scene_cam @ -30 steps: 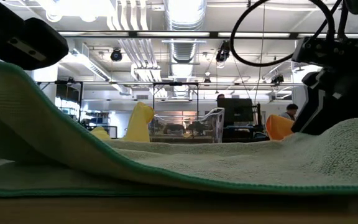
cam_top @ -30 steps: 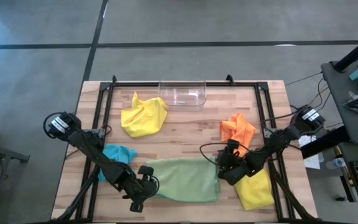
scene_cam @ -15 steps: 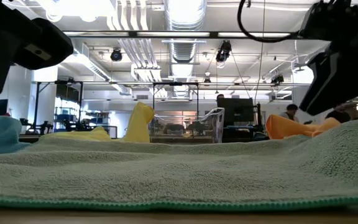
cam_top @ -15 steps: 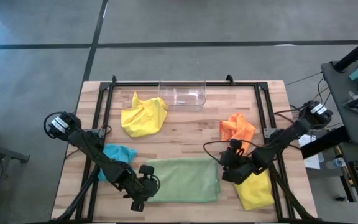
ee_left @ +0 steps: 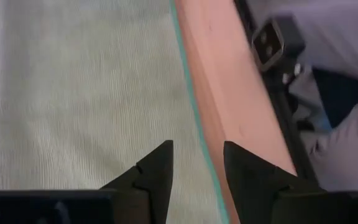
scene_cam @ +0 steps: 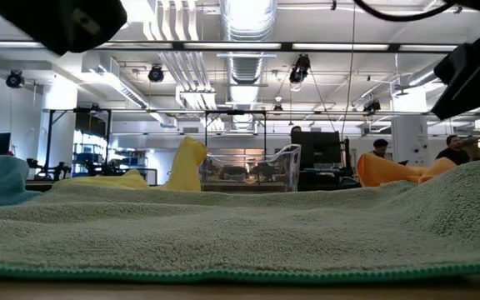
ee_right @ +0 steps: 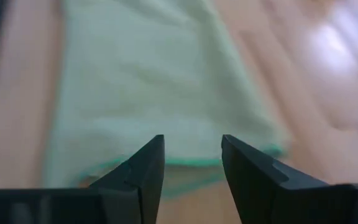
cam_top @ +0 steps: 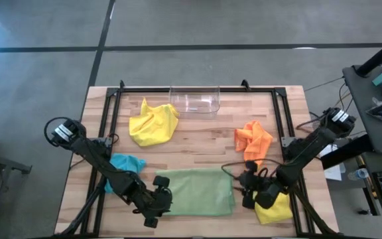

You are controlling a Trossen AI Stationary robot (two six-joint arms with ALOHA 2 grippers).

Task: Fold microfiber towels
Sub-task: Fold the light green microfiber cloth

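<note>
A pale green microfiber towel [cam_top: 194, 191] lies flat in a rectangle near the table's front edge; in the low view the green towel [scene_cam: 240, 229] fills the foreground. My left gripper [cam_top: 164, 200] hangs open just above the towel's near left corner, and in its wrist view the left gripper [ee_left: 197, 147] is over the teal hem. My right gripper [cam_top: 243, 192] is open off the towel's right edge; the right gripper [ee_right: 192, 140] looks along the towel [ee_right: 160, 81]. Neither touches it. A yellow towel [cam_top: 152, 123], an orange one [cam_top: 253, 138] and a light blue one [cam_top: 126, 164] lie crumpled; a second yellow one [cam_top: 274, 207] lies flat.
A clear plastic bin [cam_top: 194, 99] stands at the table's far edge, in the middle. Bare wood lies between the bin and the green towel. A black frame [cam_top: 115, 106] runs along the table's sides. People and desks show in the room beyond.
The green towel's left part, held up under my left gripper a second ago, has dropped and now lies flat. My left gripper has let go and risen. My right gripper has drawn back from the towel toward the table's near right corner and gone up.
</note>
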